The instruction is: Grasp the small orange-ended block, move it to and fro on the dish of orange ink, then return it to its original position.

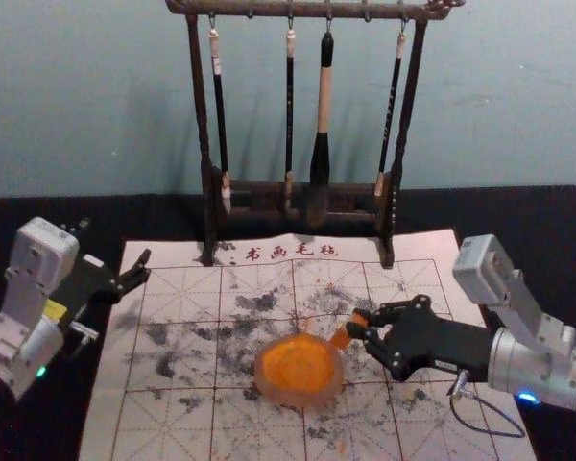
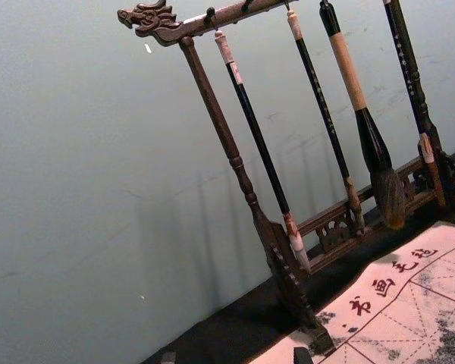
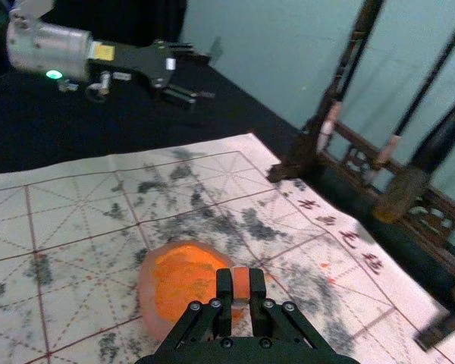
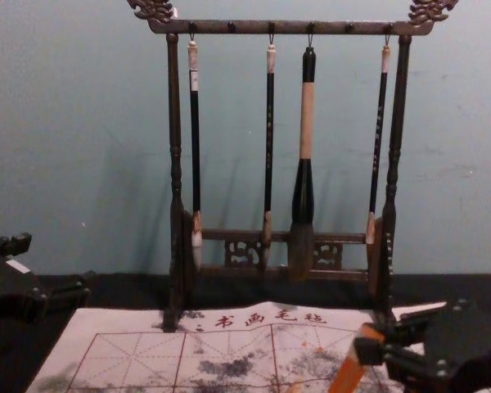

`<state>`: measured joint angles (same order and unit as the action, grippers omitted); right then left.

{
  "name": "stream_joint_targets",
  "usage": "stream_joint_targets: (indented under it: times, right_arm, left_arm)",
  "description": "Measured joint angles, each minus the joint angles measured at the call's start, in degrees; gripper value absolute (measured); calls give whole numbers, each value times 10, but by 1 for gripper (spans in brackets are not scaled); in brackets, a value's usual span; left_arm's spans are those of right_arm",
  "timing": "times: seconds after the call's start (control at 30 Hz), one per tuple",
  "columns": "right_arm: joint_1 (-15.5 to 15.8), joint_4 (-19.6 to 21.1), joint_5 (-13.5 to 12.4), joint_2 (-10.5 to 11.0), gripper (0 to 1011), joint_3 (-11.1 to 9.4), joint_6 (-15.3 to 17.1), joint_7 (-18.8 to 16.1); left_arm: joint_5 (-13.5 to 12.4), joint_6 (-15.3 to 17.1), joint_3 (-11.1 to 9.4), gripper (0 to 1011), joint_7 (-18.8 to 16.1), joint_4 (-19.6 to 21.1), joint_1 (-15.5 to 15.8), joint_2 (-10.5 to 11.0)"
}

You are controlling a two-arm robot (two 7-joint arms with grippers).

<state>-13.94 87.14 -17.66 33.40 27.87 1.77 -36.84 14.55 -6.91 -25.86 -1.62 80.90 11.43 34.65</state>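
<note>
Right gripper: The pincer [image 1: 358,324] reached in from the right over the mat, with its fingers closed on the two sides of the block, one to each side.

Block: The small orange-ended block [image 1: 341,338] was held tilted at the right, far side of the dish, its upper part between the fingertips and its lower end close to the rim (whether that end touched the dish or the ink could not be told).

Dish: The round, pale dish [image 1: 261,370] lay on the mat, right of the left gripper and left of the right one.

Orange ink: The ink [image 1: 298,365] covered the dish's inner floor in an uneven layer.

Left gripper: The second pincer [image 1: 146,266] hung near the far left corner of the mat, its fingers apart, with nothing between them.

Mat: The pale mat [image 1: 182,423] bore a ruled grid with dashed guide lines, scattered dark stains [image 1: 259,303], some orange specks, and a row of printed characters [image 1: 278,252] along its far edge.

Rack: A dark wooden rack [image 1: 200,106] stood upright at the far side, its feet at the mat's far edge.

Brushes: Three slender brushes [image 4: 195,139] and one thick brush [image 4: 307,123] hung from the top bar, tips downward; the thick one was second from the right.

Ground: Black cloth [image 1: 557,230] lay beneath the mat, and a blue-green wall [image 1: 77,115] rose behind.
</note>
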Motion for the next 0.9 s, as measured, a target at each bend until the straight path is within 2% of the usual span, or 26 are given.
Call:
stream_joint_targets:
  times: [0.47,0.9]
  right_arm:
    - [-40,-11,9,-2,107,48,10,-32]
    - [-72,-4,28,4,107,85,56,-39]
  left_arm:
    - [0,0,0,1002,0,0,0,0]
    - [0,0,0,1001,0,0,0,0]
